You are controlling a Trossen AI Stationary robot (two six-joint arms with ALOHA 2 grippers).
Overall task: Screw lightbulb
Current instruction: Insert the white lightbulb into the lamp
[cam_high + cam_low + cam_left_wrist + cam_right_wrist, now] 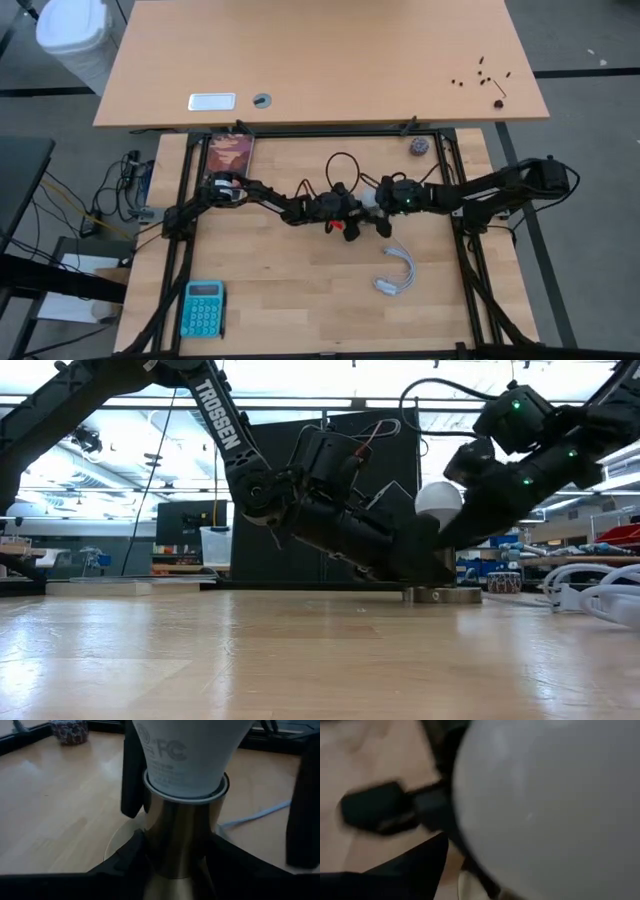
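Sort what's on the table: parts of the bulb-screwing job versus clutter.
In the job: lightbulb, brass socket, left gripper, right gripper.

Lying about: blue calculator, white cable, book, small patterned ball.

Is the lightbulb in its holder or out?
In. The lightbulb sits with its neck down in the brass socket, dome up. How far it is screwed in, cannot tell.

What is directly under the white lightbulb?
Under the lightbulb stands a brass socket, held by the left end effector. The bulb's screw base is hidden inside the socket.
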